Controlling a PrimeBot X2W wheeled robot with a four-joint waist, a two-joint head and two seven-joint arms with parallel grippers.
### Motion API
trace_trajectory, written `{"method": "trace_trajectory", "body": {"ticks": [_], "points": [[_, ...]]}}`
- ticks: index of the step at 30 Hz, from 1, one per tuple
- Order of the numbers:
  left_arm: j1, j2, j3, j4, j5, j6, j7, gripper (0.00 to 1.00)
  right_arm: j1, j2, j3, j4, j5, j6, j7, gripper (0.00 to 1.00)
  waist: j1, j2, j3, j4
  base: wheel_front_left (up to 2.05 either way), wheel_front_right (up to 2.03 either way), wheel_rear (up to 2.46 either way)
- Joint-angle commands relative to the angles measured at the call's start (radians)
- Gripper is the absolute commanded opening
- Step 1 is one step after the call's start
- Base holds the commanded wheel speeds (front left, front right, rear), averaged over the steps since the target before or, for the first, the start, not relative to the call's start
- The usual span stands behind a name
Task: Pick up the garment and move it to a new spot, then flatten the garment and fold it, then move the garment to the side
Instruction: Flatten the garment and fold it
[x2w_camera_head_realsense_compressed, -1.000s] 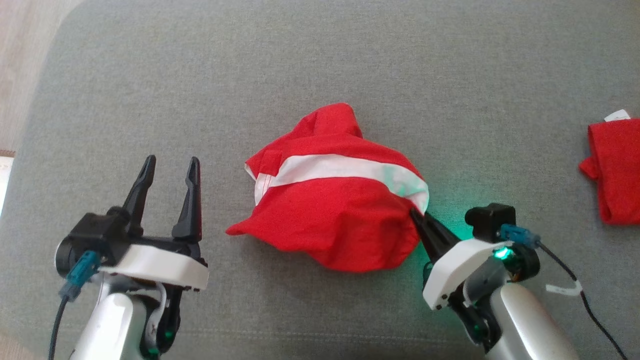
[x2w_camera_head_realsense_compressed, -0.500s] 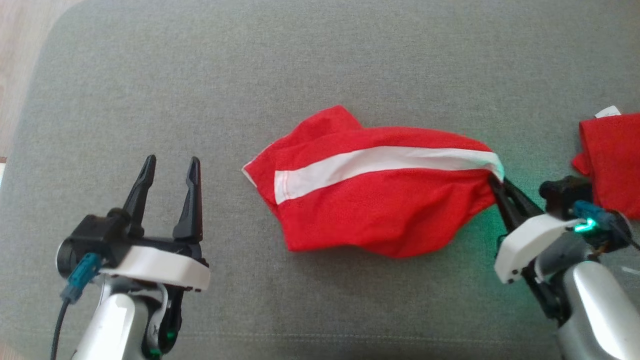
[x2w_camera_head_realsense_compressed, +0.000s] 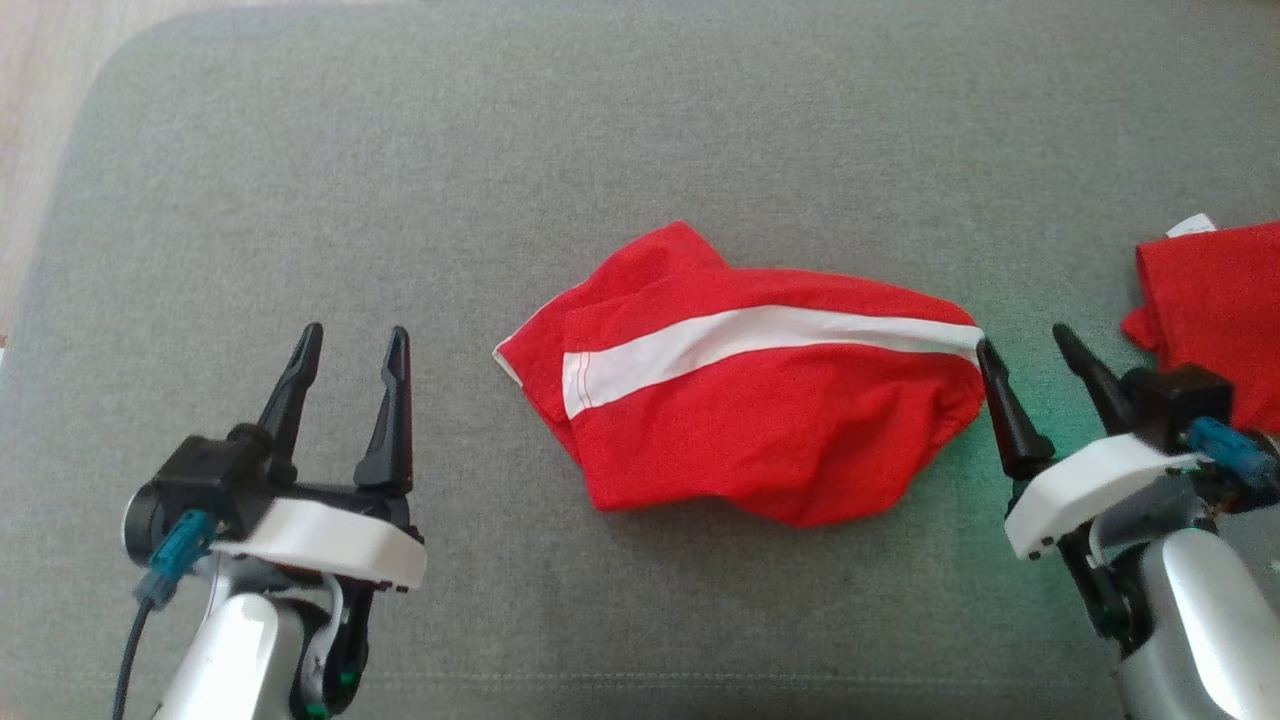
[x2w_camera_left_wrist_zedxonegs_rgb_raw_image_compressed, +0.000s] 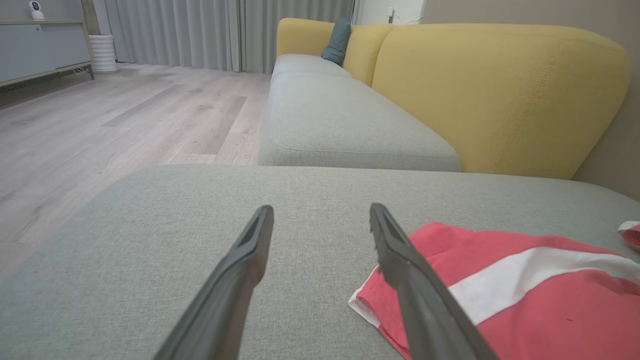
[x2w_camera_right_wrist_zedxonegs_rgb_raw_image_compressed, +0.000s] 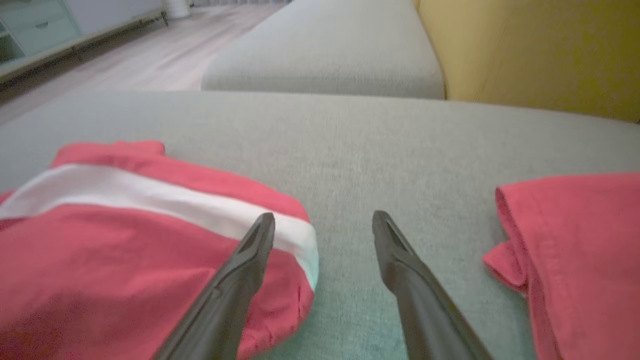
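nearest, the left claw (x2w_camera_head_realsense_compressed: 355, 330) and right claw (x2w_camera_head_realsense_compressed: 1022, 338) stood wide open, empty. between them the red garment (x2w_camera_head_realsense_compressed: 760, 420) lay rumpled on the grey sofa cushion (x2w_camera_head_realsense_compressed: 640, 130), one end just beside the right claw. it looked light and limp, best pinched at hem corners.

Soft, even daylight. Green glow tinted the cushion (x2w_camera_head_realsense_compressed: 960, 480) at lower right of head view. Faint shadow edged the garment (x2w_camera_head_realsense_compressed: 760, 440). Right wrist view was blurred; left wrist view sharper.

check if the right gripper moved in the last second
Yes: the right gripper moved right, ending much nearer the other red cloth.
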Motion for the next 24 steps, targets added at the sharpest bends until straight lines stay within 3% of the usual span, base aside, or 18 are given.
{"method": "trace_trajectory", "body": {"ticks": [1, 14, 24], "points": [[-0.019, 0.023, 0.035, -0.030, 0.003, 0.009, -0.008, 1.00, 0.003, 0.004, 0.005, -0.063, 0.003, -0.001, -0.023, 1.00, 0.0000, 0.0000, -0.008, -0.005, 0.00, 0.00, 0.00], [0.015, 0.039, 0.033, -0.044, 0.012, 0.037, 0.000, 1.00, 0.082, 0.099, -0.074, -0.399, -0.048, -0.001, -0.023, 1.00, 0.0000, 0.0000, -0.054, -0.037, 0.00, 0.00, 0.00], [0.027, 0.045, 0.027, -0.041, 0.012, 0.048, 0.009, 1.00, 0.146, 0.134, -0.085, -0.476, -0.058, -0.001, 0.012, 1.00, 0.0000, 0.0000, -0.056, -0.052, 0.00, 0.00, 0.00]]}}
